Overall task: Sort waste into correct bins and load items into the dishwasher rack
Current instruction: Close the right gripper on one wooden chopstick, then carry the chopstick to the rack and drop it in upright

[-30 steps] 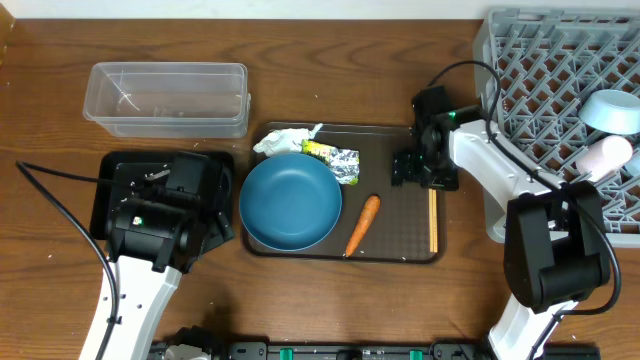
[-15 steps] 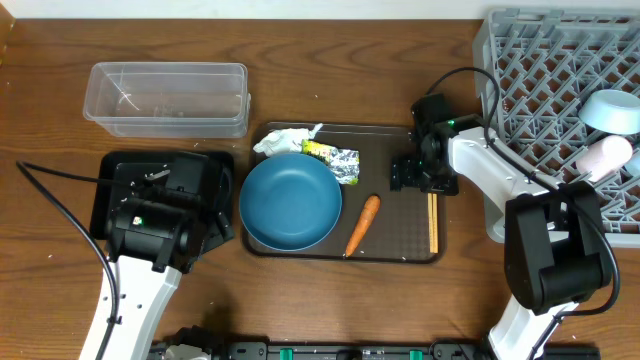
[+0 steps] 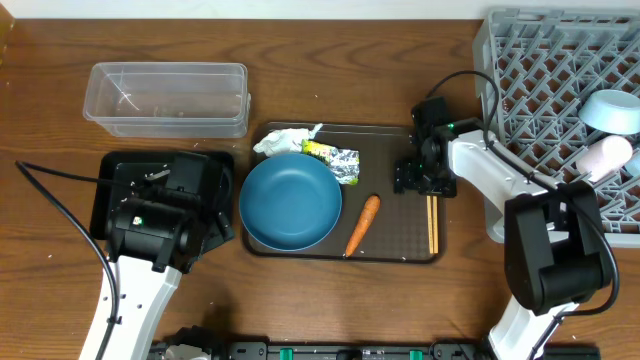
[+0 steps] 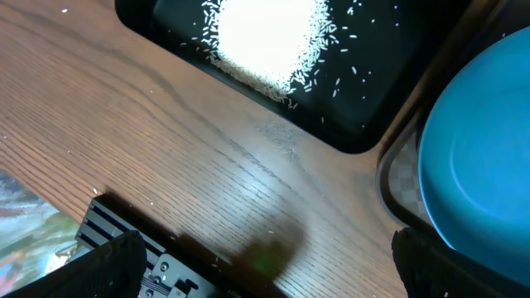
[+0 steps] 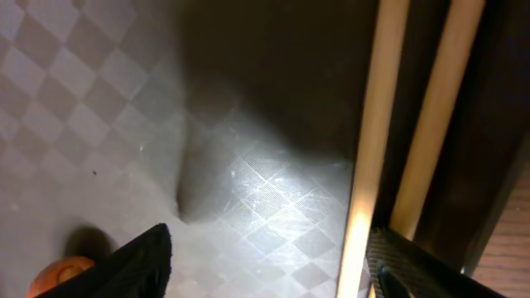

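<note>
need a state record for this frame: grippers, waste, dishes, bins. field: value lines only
left gripper: open, empty, over bare table beside black tray
right gripper: open, low over chopsticks, not closed on them
rice: heaped in black tray
clear tub: on table, back left
serving tray: holds dark-blue bowl, carrot, crumpled paper, foil wrapper, chopsticks
rack: holds light-blue bowl and cup

Work surface, overhead view.
A brown wooden table with visible grain fills the view; a narrow pale strip runs along its far edge.
</note>
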Available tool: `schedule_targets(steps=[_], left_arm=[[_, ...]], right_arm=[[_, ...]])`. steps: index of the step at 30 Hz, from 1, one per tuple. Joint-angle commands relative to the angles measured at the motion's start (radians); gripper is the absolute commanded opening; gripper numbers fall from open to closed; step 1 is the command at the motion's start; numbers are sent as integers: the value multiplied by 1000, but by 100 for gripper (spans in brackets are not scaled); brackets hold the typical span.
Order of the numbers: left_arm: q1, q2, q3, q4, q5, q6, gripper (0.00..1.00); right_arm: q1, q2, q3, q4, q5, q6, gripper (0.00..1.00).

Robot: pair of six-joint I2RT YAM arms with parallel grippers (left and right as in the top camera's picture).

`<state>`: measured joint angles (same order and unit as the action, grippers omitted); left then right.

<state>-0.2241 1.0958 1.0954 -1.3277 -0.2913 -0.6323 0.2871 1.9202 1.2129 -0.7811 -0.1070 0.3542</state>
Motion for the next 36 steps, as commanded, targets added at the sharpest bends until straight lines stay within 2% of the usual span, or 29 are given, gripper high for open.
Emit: schedule_targets(steps=[1, 3, 6, 11, 13, 17, 24, 32, 36], left_arm=[[5, 1, 10, -3, -9, -13, 98], [5, 1, 10, -3, -9, -13, 98], [5, 1, 10, -3, -9, -13, 98], [5, 1, 10, -3, -9, -13, 98], [5, 1, 10, -3, -9, -13, 98], [5, 1, 10, -3, -9, -13, 98], [5, 1, 10, -3, -9, -13, 98], [5, 1, 10, -3, -9, -13, 98], [5, 1, 10, -3, -9, -13, 98]], right_arm=[[2, -10, -37, 17, 27, -7, 68], [2, -10, -50, 27, 29, -7, 63], [2, -10, -52, 26, 34, -7, 47], [2, -11, -51, 25, 52, -8, 34], [2, -11, -48, 22, 52, -8, 25], [2, -11, -43, 13, 52, -8, 2], [0, -11, 60, -90, 51, -25, 1], [-41, -11, 452, -365, 52, -72, 1], [-102, -11, 643, -436, 118, -129, 4]])
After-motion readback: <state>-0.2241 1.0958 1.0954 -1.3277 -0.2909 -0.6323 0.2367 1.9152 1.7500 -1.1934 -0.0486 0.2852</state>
